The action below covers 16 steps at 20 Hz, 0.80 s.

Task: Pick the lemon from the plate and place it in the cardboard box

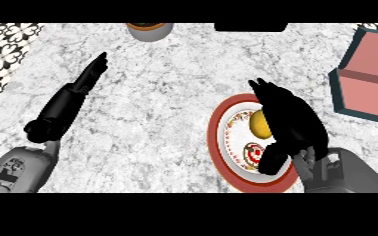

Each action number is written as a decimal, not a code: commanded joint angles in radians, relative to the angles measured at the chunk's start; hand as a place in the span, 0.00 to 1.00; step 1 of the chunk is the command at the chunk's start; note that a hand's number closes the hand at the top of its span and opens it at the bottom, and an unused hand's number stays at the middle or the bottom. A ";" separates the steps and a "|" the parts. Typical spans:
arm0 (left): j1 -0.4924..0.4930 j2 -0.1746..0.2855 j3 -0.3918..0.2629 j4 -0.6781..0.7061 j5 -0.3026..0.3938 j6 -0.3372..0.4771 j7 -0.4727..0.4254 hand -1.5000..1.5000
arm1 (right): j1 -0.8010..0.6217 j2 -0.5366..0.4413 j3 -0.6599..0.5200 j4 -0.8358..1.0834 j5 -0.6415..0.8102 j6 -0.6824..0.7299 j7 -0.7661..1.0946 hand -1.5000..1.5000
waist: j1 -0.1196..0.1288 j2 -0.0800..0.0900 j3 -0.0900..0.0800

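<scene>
A yellow lemon (259, 123) lies on a red-rimmed patterned plate (221, 135) at the lower right of the marble counter. My right hand (291, 117) hangs over the plate and covers the lemon's right side, with its fingers stretched past the fruit toward the far rim and its thumb low by the plate's centre; the fingers are not curled round the lemon. The box (362, 80), pink inside with dark teal walls, sits at the right edge, partly cut off. My left hand (87, 77) rests open at the left, fingers straight and pointing away.
A grey pot (150, 30) with a brown inside stands at the counter's far edge, left of centre. A dark object (251, 27) sits at the far edge behind the plate. A patterned tile strip (15, 40) borders the counter at the far left.
</scene>
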 commanded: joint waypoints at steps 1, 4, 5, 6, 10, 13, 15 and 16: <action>-0.007 -0.026 0.008 -0.006 -0.023 0.015 0.026 0.50 | -0.070 0.061 0.002 0.081 0.051 0.071 0.130 0.00 | -0.003 0.000 0.001; -0.016 -0.042 0.015 0.020 -0.024 0.000 0.014 0.50 | -0.065 0.068 -0.008 0.107 0.085 0.090 0.128 0.00 | -0.008 0.000 0.001; -0.007 -0.056 0.015 0.029 -0.040 0.006 0.005 0.50 | 0.010 0.076 0.024 0.061 0.141 0.041 0.113 0.00 | -0.013 -0.001 0.001; 0.002 -0.019 0.027 0.000 -0.024 -0.027 0.024 0.50 | 0.002 0.110 0.057 0.061 0.163 0.054 0.161 0.00 | -0.009 -0.002 0.001; 0.061 -0.024 0.042 -0.049 -0.052 -0.014 0.002 0.50 | 0.041 0.059 -0.005 0.132 0.184 0.066 0.027 0.00 | -0.006 -0.002 0.001; 0.007 -0.030 0.074 0.017 -0.029 -0.066 -0.005 0.50 | -0.003 0.142 -0.006 0.252 0.243 0.045 0.002 0.00 | -0.005 0.001 0.001; 0.015 -0.062 0.054 0.034 -0.061 -0.044 -0.012 0.50 | 0.014 0.136 -0.028 0.168 0.212 0.137 0.074 0.00 | -0.013 -0.001 0.001; 0.010 -0.046 0.077 0.044 -0.053 -0.065 -0.025 0.50 | 0.023 0.129 -0.022 0.243 0.261 0.078 -0.001 0.00 | -0.010 0.001 0.001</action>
